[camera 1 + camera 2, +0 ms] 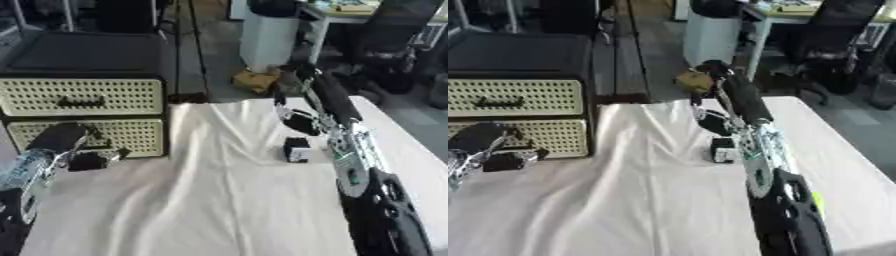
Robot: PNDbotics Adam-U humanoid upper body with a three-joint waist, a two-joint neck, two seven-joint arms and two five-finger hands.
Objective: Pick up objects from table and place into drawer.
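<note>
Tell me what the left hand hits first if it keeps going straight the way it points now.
Probably the lower drawer of the drawer unit. The left hand reaches toward that drawer's perforated front, near its dark handle; how much gap remains is unclear.

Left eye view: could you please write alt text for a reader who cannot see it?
The robot's right hand hangs above a small black-and-white object on a white-clothed table. The left hand is by the closed lower drawer of a cream cabinet.
</note>
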